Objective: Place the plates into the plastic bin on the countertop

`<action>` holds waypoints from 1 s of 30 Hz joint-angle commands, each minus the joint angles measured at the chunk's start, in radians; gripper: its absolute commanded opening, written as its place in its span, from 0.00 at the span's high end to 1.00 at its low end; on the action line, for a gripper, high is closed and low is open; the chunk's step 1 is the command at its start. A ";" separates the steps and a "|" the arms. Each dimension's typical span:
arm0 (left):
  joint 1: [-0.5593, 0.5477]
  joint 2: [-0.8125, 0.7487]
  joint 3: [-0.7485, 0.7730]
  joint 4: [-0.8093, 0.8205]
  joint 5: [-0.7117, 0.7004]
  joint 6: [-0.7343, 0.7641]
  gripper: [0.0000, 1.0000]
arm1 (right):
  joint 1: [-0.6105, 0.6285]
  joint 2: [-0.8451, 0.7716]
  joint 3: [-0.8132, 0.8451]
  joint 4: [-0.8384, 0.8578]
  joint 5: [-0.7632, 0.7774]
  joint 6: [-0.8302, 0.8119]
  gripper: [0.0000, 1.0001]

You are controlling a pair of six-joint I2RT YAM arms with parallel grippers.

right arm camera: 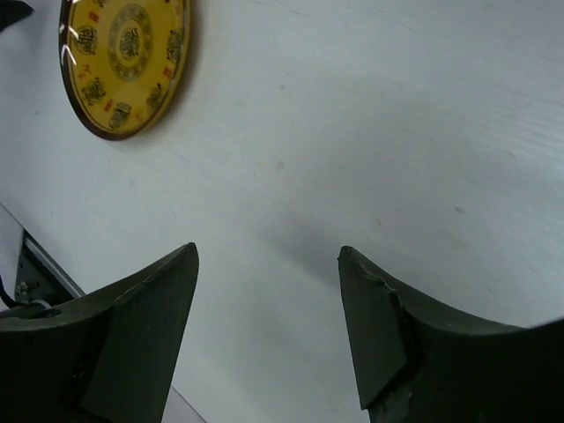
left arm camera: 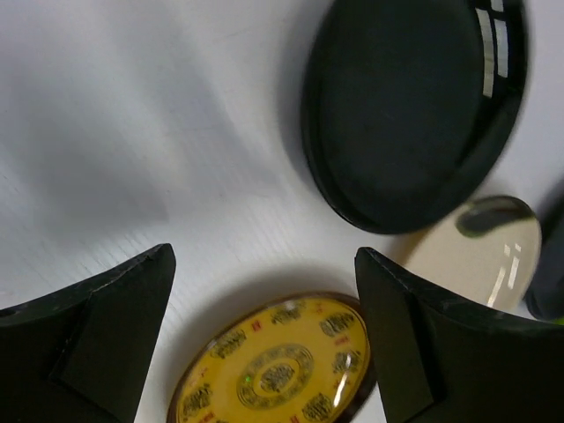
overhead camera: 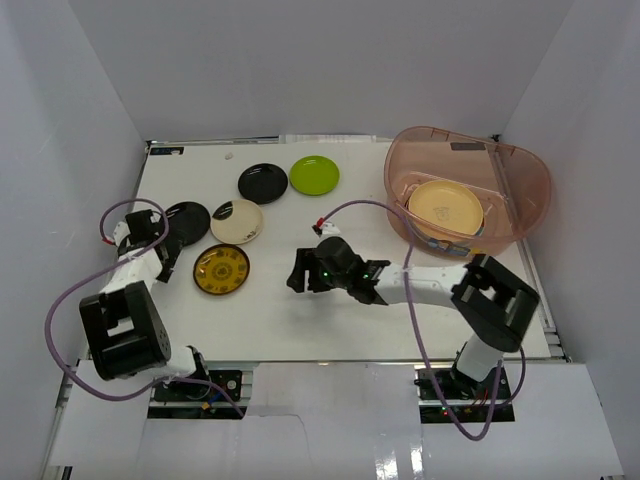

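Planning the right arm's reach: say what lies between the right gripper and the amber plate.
Only bare countertop separates the right gripper from the amber plate, seen in the top external view.

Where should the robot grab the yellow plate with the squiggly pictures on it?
By its rim, from above. The yellow plate lies flat on the table, so only the edge can be pinched, one finger outside, one inside. The side facing the open right hand looks best: bare table there, while the cream plate and black plate sit close on the far side.
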 commanded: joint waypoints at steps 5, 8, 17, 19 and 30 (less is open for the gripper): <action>0.073 0.180 0.050 0.099 0.045 -0.039 0.08 | 0.046 0.342 0.344 0.138 -0.065 0.137 0.27; 0.081 0.244 0.050 0.140 0.071 -0.039 0.11 | 0.052 0.471 0.456 0.139 -0.093 0.196 0.28; 0.107 0.369 0.084 0.155 0.142 -0.034 0.19 | 0.052 0.656 0.530 0.194 -0.107 0.364 0.72; 0.113 0.384 0.084 0.155 0.148 -0.033 0.21 | 0.052 0.625 0.489 0.208 -0.098 0.365 0.90; 0.128 0.467 0.096 0.189 0.252 -0.005 0.25 | -0.114 -0.201 -0.099 0.306 -0.025 0.134 0.92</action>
